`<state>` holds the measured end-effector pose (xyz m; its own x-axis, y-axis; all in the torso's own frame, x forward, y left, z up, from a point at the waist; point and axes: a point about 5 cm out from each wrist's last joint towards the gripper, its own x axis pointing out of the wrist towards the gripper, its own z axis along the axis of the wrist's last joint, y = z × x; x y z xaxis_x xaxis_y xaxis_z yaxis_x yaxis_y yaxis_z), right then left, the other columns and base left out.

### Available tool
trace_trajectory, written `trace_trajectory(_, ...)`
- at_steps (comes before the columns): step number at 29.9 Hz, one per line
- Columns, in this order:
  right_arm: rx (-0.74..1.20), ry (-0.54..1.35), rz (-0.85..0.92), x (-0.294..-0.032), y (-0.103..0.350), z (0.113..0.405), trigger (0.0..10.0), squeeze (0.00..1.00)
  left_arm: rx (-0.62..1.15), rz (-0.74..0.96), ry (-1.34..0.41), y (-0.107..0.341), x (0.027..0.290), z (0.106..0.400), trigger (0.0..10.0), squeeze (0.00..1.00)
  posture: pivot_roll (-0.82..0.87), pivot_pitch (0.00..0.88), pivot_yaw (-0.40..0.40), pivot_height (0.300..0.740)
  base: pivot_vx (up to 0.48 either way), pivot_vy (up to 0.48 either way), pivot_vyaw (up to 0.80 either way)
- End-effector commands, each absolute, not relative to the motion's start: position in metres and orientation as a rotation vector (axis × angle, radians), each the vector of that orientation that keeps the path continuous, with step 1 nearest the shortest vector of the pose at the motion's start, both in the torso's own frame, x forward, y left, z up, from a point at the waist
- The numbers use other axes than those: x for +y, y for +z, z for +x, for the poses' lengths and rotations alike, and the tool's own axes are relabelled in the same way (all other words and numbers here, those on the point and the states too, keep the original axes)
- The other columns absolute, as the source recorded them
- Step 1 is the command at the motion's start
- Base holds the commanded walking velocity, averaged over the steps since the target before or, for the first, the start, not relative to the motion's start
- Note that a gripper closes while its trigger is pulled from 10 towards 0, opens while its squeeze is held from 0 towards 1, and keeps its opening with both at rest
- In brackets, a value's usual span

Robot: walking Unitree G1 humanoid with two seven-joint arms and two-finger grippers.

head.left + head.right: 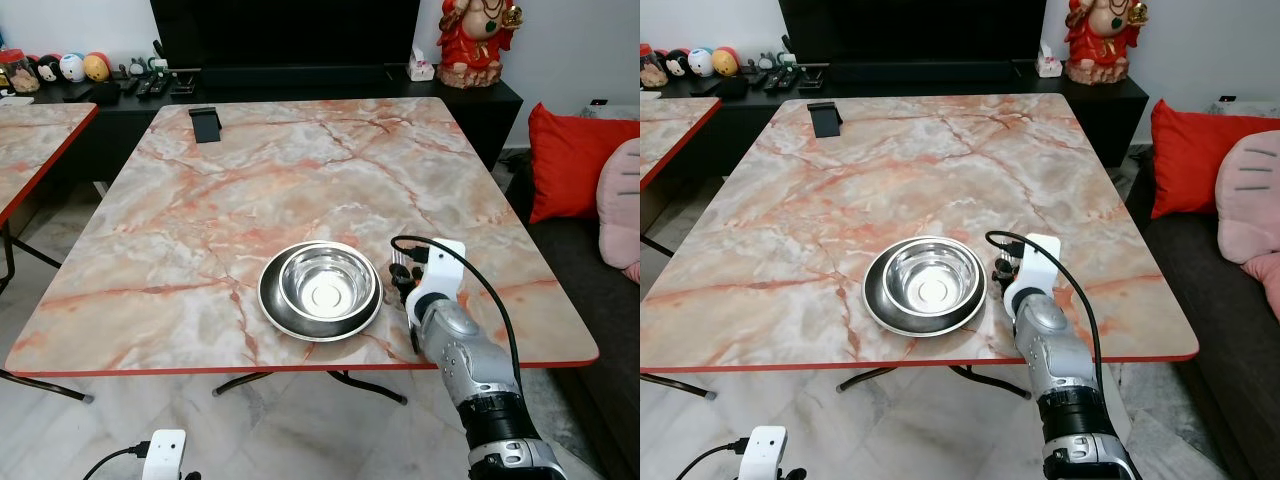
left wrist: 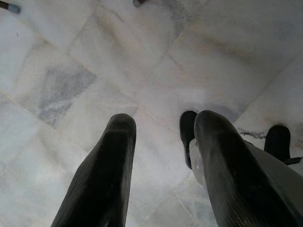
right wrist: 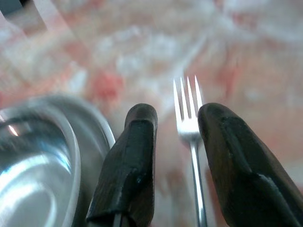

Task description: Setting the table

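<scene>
Placing a silver metal fork (image 3: 191,142) beside the nested steel dishes on the pink-veined marble tabletop (image 1: 250,180).

Right end effector (image 3: 176,163) low over the tabletop just right of the shiny steel bowl (image 1: 326,279) sitting in the wider grey steel plate (image 1: 272,305), black fingers (image 3: 130,161) spread with the fork lying between them, tines pointing away. Best done by keeping the fork parallel to the plate's edge, near but not touching the rim, then lifting straight up so a finger does not drag the handle askew. Hard to tell whether the fork rests fully on the tabletop or touches a finger; handle end cut off, background blurred. Fork itself only partly masked by the wrist in the head views. Left end effector (image 2: 163,161) spread, empty, hanging over pale marble floor tiles (image 2: 71,56).
</scene>
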<state>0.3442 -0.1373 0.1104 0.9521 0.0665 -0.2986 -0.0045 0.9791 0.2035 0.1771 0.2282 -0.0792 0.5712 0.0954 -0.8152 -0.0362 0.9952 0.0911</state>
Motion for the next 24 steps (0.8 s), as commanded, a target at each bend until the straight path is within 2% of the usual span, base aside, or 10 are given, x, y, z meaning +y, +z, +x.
trace_trajectory(1,0.216,0.036,0.227,-0.139,0.131,0.35,10.0,0.0,0.978,0.068,0.076,-0.081,0.229,0.174,10.0,0.0,-0.05,0.0,0.011,0.74,0.0,0.0,0.0)
trace_trajectory(9,0.167,-0.037,0.22,-0.16,0.141,0.356,10.0,0.0,0.978,0.068,0.075,-0.081,0.229,0.174,10.0,0.0,-0.06,0.0,0.014,0.74,0.0,0.0,0.0)
trace_trajectory(18,0.253,-0.12,0.135,-0.184,0.125,0.361,10.0,0.0,0.98,0.066,0.072,-0.08,0.229,0.175,10.0,0.0,-0.05,0.0,0.021,0.74,0.0,0.0,0.0)
trace_trajectory(22,0.271,-0.128,0.121,-0.188,0.121,0.362,10.0,0.0,0.981,0.069,0.068,-0.08,0.229,0.175,10.0,0.0,-0.05,0.0,0.023,0.74,0.0,0.0,0.0)
trace_trajectory(24,0.214,-0.117,0.101,-0.189,0.126,0.362,10.0,0.0,0.979,0.075,0.066,-0.08,0.23,0.175,10.0,0.0,-0.06,0.0,0.025,0.74,0.0,0.0,0.0)
